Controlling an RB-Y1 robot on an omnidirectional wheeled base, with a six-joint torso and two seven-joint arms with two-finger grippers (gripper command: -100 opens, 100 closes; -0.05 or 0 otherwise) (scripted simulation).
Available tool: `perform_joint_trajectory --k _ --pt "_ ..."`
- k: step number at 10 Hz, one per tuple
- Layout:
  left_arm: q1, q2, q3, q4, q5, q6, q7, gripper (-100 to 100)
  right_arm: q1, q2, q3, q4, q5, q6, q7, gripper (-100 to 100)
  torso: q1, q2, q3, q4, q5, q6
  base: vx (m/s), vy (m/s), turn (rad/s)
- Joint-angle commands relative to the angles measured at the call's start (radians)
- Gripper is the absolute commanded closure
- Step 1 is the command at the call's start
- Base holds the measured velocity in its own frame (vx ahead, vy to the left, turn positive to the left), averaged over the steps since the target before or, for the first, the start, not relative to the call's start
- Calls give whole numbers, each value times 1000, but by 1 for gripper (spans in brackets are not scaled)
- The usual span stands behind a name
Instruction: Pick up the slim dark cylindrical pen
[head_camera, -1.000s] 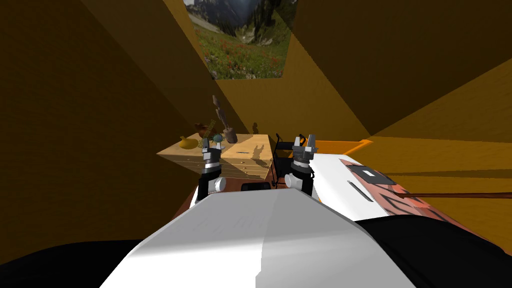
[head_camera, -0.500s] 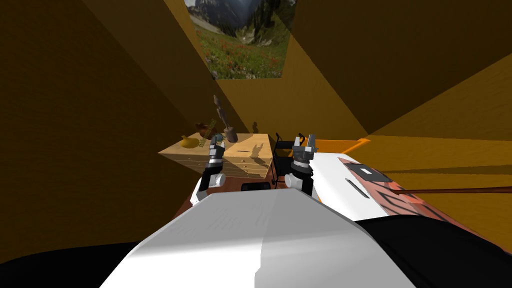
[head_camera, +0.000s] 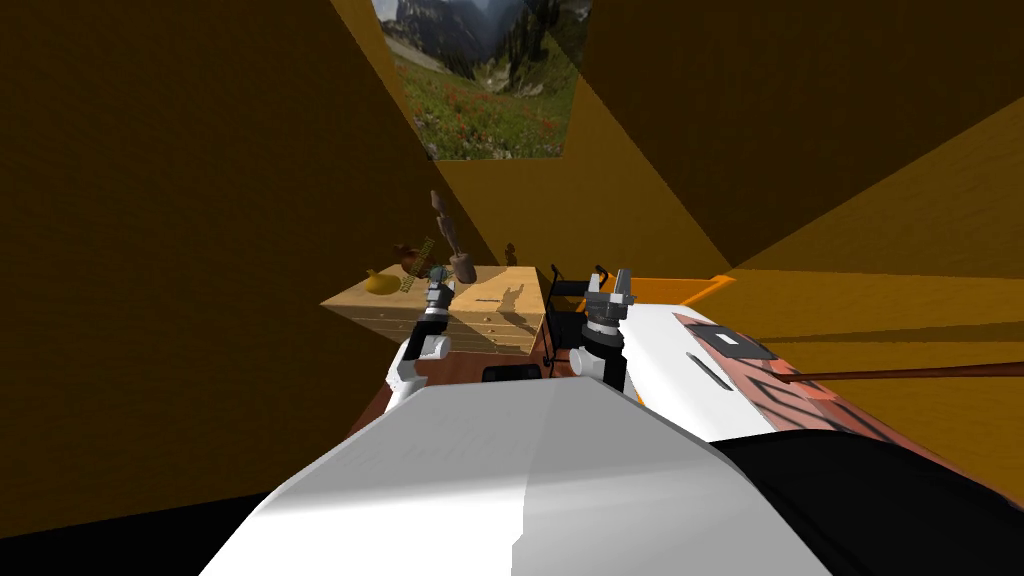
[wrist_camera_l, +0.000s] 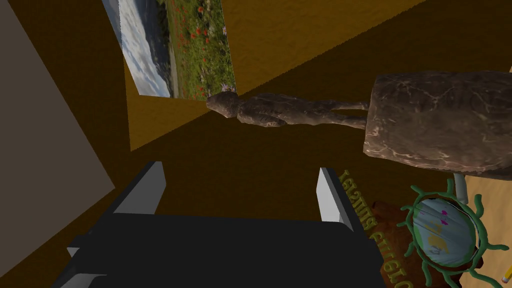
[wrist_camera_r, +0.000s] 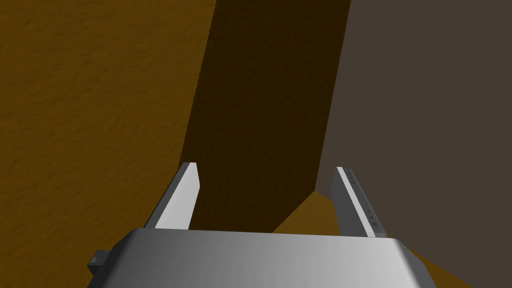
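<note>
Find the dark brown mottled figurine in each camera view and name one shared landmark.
Head view: the dark brown mottled figurine stands at the back of the light wooden dresser, just beyond the left end effector.
Left wrist view: it sits beyond one finger of the open left end effector.
Right wrist view: open right end effector, aimed elsewhere.
Shared landmark: flowered meadow picture.

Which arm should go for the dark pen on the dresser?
Left. The left gripper, open, hangs over the dresser by the brown statue, near the pen; the right gripper, also open, sits off the dresser's edge.
</note>
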Motion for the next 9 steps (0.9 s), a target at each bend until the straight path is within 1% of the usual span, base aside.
perform_joint_trajectory --k 1,2,3,4,5,6,7,8,9 --pt "-50 28 2 50 5 44 2 -100 0 0 0 0 0 0 0 0 0 0 0 0 0 0 -40 8 -6" --pt "-63 28 2 54 5 44 2 -100 0 0 0 0 0 0 0 0 0 0 0 0 0 0 -34 11 -4" --pt "-106 52 7 98 11 91 5 -100 0 0 0 0 0 0 0 0 0 0 0 0 0 0 -39 11 -5" --pt "-119 52 7 100 11 92 5 -100 0 0 0 0 0 0 0 0 0 0 0 0 0 0 -37 13 -4" --pt "-154 75 11 141 17 133 9 -100 0 0 0 0 0 0 0 0 0 0 0 0 0 0 -48 17 -2" --pt "-178 75 11 149 17 144 9 -100 0 0 0 0 0 0 0 0 1 1 0 0 0 0 -39 14 -3" --pt "-206 97 16 184 24 183 11 -100 0 0 0 0 0 0 0 0 0 0 0 0 0 0 -35 12 -2" --pt "-239 97 16 201 24 199 11 -100 0 0 0 0 0 0 0 0 0 0 0 0 0 0 -28 11 -2" --pt "-271 117 20 243 30 230 14 -100 0 0 0 0 0 0 0 0 0 -1 0 0 0 0 -36 10 0"
